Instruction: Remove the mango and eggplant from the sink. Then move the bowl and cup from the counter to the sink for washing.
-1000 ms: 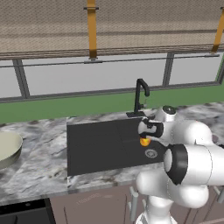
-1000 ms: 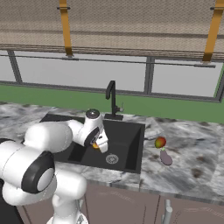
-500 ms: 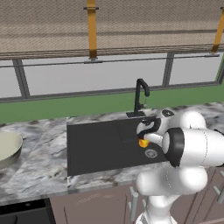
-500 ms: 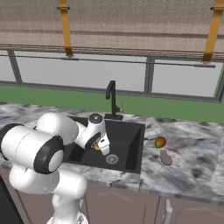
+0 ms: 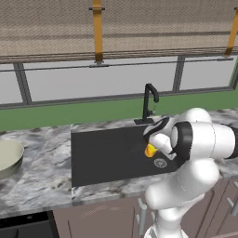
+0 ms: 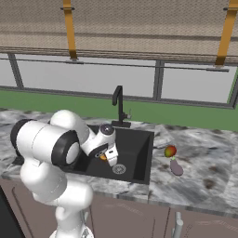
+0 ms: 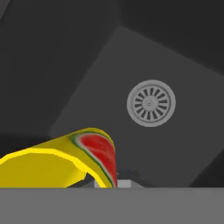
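I have the hand (image 5: 149, 148) clamped on the cup (image 7: 65, 159) over the sink (image 5: 102, 153), near the drain (image 7: 151, 103). Next: lower, release, then fetch the bowl (image 5: 7, 158).

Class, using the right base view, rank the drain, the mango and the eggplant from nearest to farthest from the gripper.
1. The drain, in the sink floor just right of the gripper that holds the cup.
2 and 3. The mango and the eggplant, side by side on the counter right of the sink: too close to call.
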Controlling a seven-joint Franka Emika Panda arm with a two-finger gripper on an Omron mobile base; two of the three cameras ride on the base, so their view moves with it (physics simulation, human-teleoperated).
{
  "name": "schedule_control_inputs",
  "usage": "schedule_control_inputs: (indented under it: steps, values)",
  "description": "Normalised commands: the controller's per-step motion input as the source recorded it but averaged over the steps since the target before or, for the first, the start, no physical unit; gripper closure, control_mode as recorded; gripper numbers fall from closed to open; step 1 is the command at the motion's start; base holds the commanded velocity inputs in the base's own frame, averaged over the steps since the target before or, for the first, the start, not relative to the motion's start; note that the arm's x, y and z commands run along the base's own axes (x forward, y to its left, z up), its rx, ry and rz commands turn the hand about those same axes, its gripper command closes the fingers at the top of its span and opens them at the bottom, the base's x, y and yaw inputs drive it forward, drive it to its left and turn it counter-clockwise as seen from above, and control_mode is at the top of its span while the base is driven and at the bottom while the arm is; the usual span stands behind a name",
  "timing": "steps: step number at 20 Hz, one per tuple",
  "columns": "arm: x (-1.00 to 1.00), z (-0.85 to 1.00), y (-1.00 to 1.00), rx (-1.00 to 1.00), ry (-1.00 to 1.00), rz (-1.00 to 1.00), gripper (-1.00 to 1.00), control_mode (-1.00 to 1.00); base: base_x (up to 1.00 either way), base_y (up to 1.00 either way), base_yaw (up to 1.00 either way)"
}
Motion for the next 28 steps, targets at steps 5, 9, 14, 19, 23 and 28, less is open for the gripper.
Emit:
schedule_control_inputs:
  steps: [5,9,14,19,23,28]
  values:
    - [0.25,-0.20,0.00,0.04,0.00,0.00,1.00,-1.00,0.00,0.00,0.00]
    - [0.24,-0.20,0.02,0.02,0.00,0.00,1.00,-1.00,0.00,0.00,0.00]
    - [0.26,-0.22,0.14,0.00,0.00,0.00,1.00,-1.00,0.00,0.00,0.00]
    - [0.22,-0.24,0.18,0.00,0.00,0.00,1.00,-1.00,0.00,0.00,0.00]
    - [0.22,-0.20,0.08,0.00,0.00,0.00,1.00,-1.00,0.00,0.00,0.00]
    - [0.21,-0.23,0.09,0.00,0.00,0.00,1.00,-1.00,0.00,0.00,0.00]
